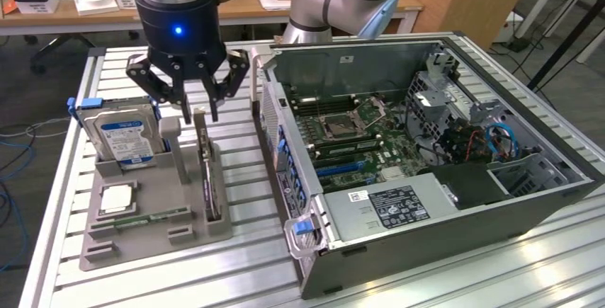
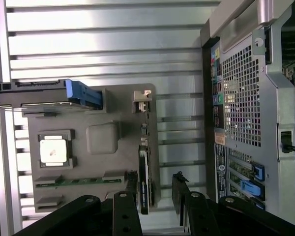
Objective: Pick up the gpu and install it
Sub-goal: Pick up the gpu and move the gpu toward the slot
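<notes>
1. Hovering over the grey holder tray [image 1: 142,243] [image 2: 103,138], the gripper [image 1: 200,113] [image 2: 156,175] points straight down at the near end of the gpu [image 1: 210,180] [image 2: 144,167].
2. Claw state: released. The two dark fingers [image 2: 132,183] stand spread, one on each side of the card's thin edge. In the wrist view the card sits closer to one finger than the other, and no contact is visible.
3. Gpu location: standing on its long edge in a narrow slot of the tray, on the side of the tray nearest the computer case [image 1: 283,145] [image 2: 246,98]. It is not lifted.
4. Other tray contents:
   - a hard drive [image 1: 121,137] [image 2: 44,94] with a blue-white label, upright, on the exterior view's left
   - a square processor [image 1: 115,198] [image 2: 53,150] lying flat in its pocket
   - a narrow green memory stick [image 1: 151,216] [image 2: 78,182] lying just beside it
5. The case lies on its side, open, just beside the tray on the exterior view's right, with the motherboard [image 1: 350,131] exposed.
6. Tray and case both rest on a slotted aluminium table [image 1: 189,283] [image 2: 88,39].
</notes>
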Robot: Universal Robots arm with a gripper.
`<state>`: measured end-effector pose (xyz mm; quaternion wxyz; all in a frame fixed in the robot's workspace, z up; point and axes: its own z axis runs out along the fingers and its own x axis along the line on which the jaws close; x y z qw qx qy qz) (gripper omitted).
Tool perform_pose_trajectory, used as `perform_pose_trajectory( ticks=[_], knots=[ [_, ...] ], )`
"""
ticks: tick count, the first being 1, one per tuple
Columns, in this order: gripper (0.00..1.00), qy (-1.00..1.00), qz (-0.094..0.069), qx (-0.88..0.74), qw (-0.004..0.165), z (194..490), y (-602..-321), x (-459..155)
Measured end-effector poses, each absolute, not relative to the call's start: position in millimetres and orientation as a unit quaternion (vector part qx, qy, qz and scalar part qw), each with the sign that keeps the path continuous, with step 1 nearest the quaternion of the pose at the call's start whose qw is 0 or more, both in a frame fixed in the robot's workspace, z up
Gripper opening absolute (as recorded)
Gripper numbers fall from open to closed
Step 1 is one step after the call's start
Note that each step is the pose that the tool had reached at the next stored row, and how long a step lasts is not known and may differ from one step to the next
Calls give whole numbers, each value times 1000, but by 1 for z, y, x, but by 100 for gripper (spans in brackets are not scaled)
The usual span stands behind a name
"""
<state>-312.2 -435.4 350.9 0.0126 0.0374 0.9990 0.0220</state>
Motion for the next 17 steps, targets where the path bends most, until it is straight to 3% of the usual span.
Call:
perform_pose_trajectory(
  ticks=[17],
  knots=[
    [42,999,22,37,13,346,-436,-312]
  ],
)
